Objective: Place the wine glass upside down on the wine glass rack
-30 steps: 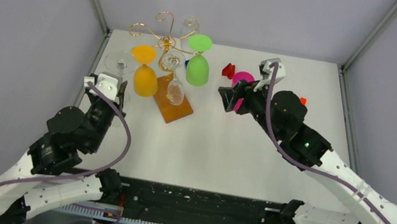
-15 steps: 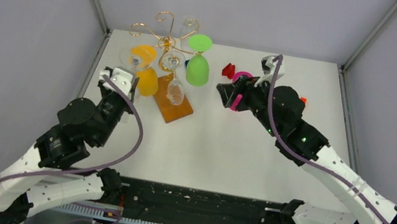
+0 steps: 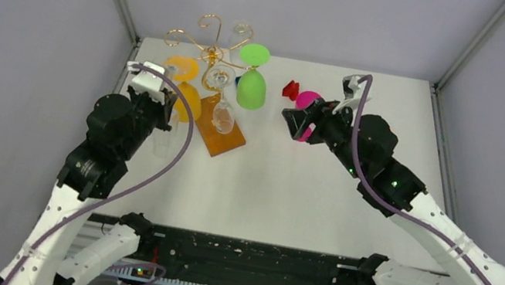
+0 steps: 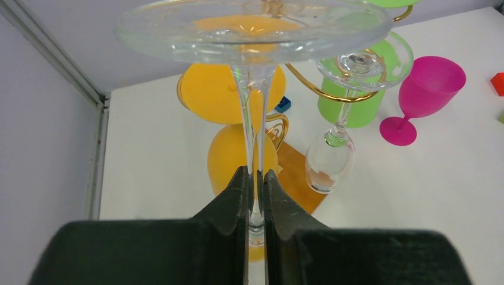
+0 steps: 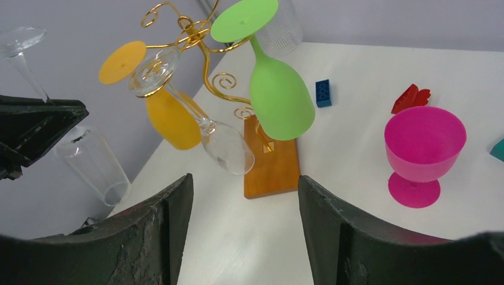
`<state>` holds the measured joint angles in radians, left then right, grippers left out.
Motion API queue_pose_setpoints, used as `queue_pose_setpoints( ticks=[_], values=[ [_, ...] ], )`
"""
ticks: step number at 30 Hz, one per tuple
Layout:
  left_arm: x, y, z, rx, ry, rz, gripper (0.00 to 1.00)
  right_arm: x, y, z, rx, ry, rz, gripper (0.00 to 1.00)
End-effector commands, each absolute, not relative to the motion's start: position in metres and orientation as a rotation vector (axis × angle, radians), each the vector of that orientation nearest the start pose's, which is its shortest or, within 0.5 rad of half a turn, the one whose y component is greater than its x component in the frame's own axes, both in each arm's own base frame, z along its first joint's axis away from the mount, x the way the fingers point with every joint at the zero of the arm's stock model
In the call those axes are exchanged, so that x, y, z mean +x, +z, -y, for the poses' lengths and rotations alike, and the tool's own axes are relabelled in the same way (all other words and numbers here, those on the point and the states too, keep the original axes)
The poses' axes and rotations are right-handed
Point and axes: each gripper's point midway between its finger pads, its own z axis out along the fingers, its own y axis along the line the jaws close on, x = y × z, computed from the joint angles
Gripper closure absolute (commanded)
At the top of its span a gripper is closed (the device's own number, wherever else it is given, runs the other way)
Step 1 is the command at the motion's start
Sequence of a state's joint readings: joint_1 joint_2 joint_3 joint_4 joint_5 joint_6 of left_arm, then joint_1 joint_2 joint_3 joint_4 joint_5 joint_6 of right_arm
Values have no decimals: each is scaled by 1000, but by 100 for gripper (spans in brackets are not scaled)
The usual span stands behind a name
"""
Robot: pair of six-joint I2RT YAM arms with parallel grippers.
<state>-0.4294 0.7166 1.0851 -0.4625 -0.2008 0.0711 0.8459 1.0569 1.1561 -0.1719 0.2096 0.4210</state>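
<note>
My left gripper is shut on the stem of a clear wine glass and holds it upside down, foot up and bowl down, just left of the rack. The glass also shows in the right wrist view. The wine glass rack is gold wire on an orange-brown base. An orange glass, a green glass and a clear glass hang on it upside down. My right gripper is open and empty beside an upright pink glass.
A red piece lies beside the pink glass, a blue brick behind the rack, and a small orange-red piece to the right. A clear tumbler stands at the back. Grey walls close the table's sides.
My left arm has moved forward, carrying the clear glass next to the rack's left side. My right gripper has stayed almost still beside the pink glass.
</note>
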Motion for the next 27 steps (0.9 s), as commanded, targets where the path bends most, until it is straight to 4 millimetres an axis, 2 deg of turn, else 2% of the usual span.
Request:
queue_pose_setpoints(
  ticks=[1, 5, 8, 15, 20, 23, 27],
  values=[
    [252, 381, 96, 299, -360, -1600, 100, 260, 382, -257, -184, 799, -1652, 36],
    [253, 368, 73, 218, -299, -1614, 100, 259, 381, -253, -188, 782, -1653, 36],
    [260, 356, 54, 132, -225, -1630, 100, 258, 379, -252, -201, 783, -1659, 36],
    [277, 357, 2, -73, -24, -1638, 100, 248, 372, -249, -251, 778, -1688, 35],
    [288, 368, -17, -189, -23, -1601, 100, 251, 367, -241, -262, 705, -1720, 35],
    [295, 375, -18, -211, -63, -1545, 100, 249, 368, -239, -281, 692, -1728, 35],
    [307, 382, -27, -209, -24, -1453, 100, 245, 371, -232, -293, 676, -1712, 35]
  ],
)
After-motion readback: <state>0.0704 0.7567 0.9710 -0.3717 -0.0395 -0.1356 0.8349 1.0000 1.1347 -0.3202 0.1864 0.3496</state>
